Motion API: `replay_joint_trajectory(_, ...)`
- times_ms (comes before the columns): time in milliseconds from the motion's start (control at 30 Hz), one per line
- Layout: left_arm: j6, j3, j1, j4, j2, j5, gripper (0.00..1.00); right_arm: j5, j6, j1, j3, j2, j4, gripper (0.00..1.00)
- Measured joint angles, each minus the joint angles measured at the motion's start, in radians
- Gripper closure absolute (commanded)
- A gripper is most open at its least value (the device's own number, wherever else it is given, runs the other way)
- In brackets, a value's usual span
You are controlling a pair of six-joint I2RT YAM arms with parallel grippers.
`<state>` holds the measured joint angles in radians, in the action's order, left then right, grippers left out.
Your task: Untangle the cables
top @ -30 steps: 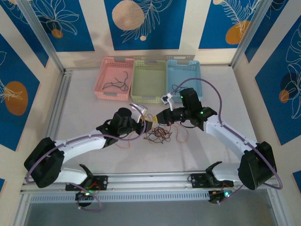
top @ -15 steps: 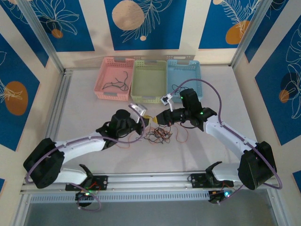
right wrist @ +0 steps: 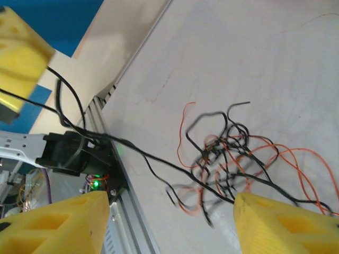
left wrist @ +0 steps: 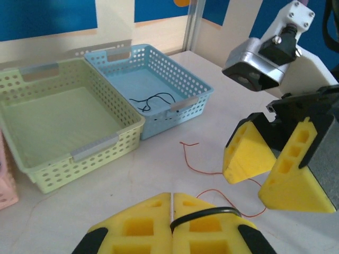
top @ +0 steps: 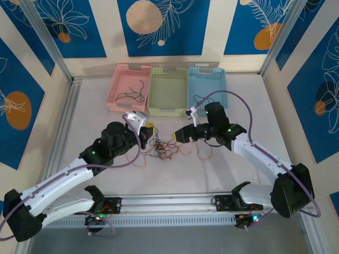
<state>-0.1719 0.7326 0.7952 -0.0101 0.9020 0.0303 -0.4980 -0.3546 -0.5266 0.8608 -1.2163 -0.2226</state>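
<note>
From above, we see the cables (top: pixel 163 151) lying as a loose knot of black and orange-red strands on the white table (top: pixel 228 174), between the two arms; the left gripper (top: pixel 149 128) hangs just beside the knot's far left edge, its yellow fingers together; the right gripper (top: pixel 178 137) hangs just beside the knot's right side; behind them three baskets stand in a row, the pink basket (top: pixel 127 107) with a dark strand inside, the green basket (top: pixel 167 111) and the blue basket (top: pixel 206 69)

In the left wrist view, the left gripper (left wrist: pixel 172 225) has its fingers pressed flat against each other, clamped on a black cable (left wrist: pixel 204 213) that loops over the right-hand finger; the right gripper (left wrist: pixel 267 164) sits ahead and to the right, its fingers apart with nothing between them; an orange-red cable (left wrist: pixel 193 159) curls on the table between the two; the green basket (left wrist: pixel 95 148) and the blue basket (left wrist: pixel 185 103) stand beyond, and the blue one holds a thin black strand (left wrist: pixel 153 99)

In the right wrist view, the right gripper (right wrist: pixel 169 222) shows its fingers (right wrist: pixel 53 225) spread wide above the cables (right wrist: pixel 233 153); the black cable (right wrist: pixel 159 161) runs out of the knot, up and left toward the blurred yellow finger of the left gripper (right wrist: pixel 21 53); a metal rail (right wrist: pixel 127 196) borders the table
</note>
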Motion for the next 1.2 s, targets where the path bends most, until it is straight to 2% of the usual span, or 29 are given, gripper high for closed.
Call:
replay_joint_trajectory(233, 0.008, 0.018, 0.000, -0.128, -0.018, 0.027, 1.00, 0.113, 0.103, -0.130, 0.001, 0.000, -0.013, 0.31)
replay_joint_trajectory(400, 0.007, 0.027, 0.000, -0.178, -0.018, 0.040, 1.00, 0.153, 0.208, -0.172, 0.003, -0.020, -0.016, 0.31)
replay_joint_trajectory(600, 0.006, 0.062, 0.000, -0.216, -0.018, 0.050, 1.00, 0.203, 0.364, -0.281, 0.003, -0.087, -0.002, 0.32)
replay_joint_trajectory(900, 0.006, 0.074, 0.000, -0.247, -0.039, 0.050, 1.00, 0.286, 0.449, -0.313, 0.055, -0.204, 0.025, 0.37)
replay_joint_trajectory(1133, -0.002, 0.096, 0.000, -0.267, -0.050, 0.050, 1.00, 0.307, 0.464, -0.336, 0.109, -0.271, 0.040, 0.47)
replay_joint_trajectory(1200, -0.002, 0.100, 0.000, -0.268, -0.050, 0.050, 1.00, 0.307, 0.466, -0.342, 0.110, -0.279, 0.042, 0.53)
